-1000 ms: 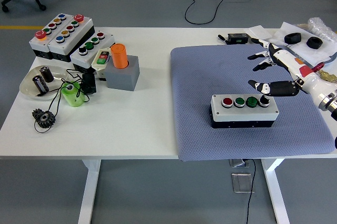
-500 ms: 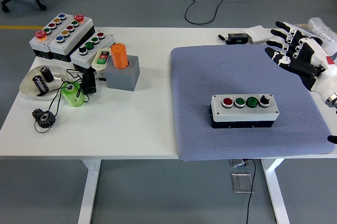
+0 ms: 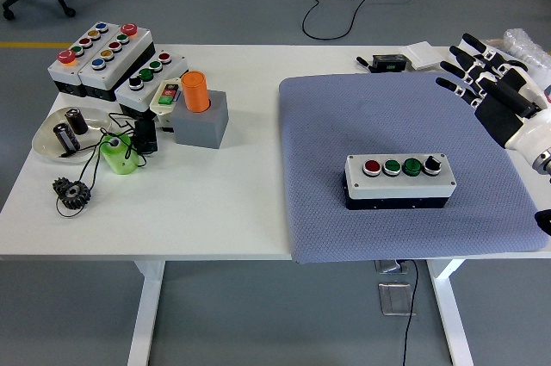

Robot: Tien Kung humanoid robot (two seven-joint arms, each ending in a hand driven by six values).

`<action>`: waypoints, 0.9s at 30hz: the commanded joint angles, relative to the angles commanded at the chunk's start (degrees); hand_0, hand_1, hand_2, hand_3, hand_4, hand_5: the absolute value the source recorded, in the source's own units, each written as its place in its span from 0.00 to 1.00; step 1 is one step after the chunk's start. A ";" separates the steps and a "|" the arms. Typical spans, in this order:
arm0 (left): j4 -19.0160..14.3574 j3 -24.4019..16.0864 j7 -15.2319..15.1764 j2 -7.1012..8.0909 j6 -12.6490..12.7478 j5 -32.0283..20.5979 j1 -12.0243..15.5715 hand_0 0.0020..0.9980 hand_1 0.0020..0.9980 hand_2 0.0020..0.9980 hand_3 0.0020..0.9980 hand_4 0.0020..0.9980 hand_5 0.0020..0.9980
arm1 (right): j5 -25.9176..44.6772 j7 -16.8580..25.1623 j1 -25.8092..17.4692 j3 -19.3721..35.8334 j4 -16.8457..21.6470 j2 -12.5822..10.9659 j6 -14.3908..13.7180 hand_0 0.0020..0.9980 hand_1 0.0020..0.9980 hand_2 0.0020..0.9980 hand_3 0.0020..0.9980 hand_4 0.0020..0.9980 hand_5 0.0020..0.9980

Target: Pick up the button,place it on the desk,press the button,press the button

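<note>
White table [image 3: 215, 202] with a gray mat [image 3: 344, 116] on its right side fills the view. On the mat sits the button box [image 3: 399, 181], with one red button, two green buttons and a black knob on top. Off to its right, the right hand [image 3: 491, 90] hangs up in the air, fingers spread wide, holding nothing.

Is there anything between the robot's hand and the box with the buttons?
No. In the head view, only bare blue-grey mat lies between the right hand and the button box.
</note>
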 joint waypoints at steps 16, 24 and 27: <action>0.05 1.41 0.36 -0.18 -0.21 -0.56 0.52 0.60 0.54 0.50 0.45 0.28 0.98 | 0.75 1.15 -1.91 4.69 -8.49 0.34 -1.45 0.84 0.81 0.84 0.80 0.68 0.42; -0.02 1.29 0.35 -0.17 -0.27 -0.42 0.66 0.60 0.54 0.50 0.45 0.28 0.98 | -1.46 -1.19 -2.30 5.85 -13.91 1.01 0.16 0.84 0.80 0.83 0.79 0.68 0.46; -0.06 1.06 0.33 -0.15 -0.28 -0.31 0.57 0.60 0.54 0.50 0.46 0.28 0.98 | -2.44 -2.40 -2.18 5.96 -14.98 1.18 0.43 0.84 0.80 0.82 0.78 0.67 0.46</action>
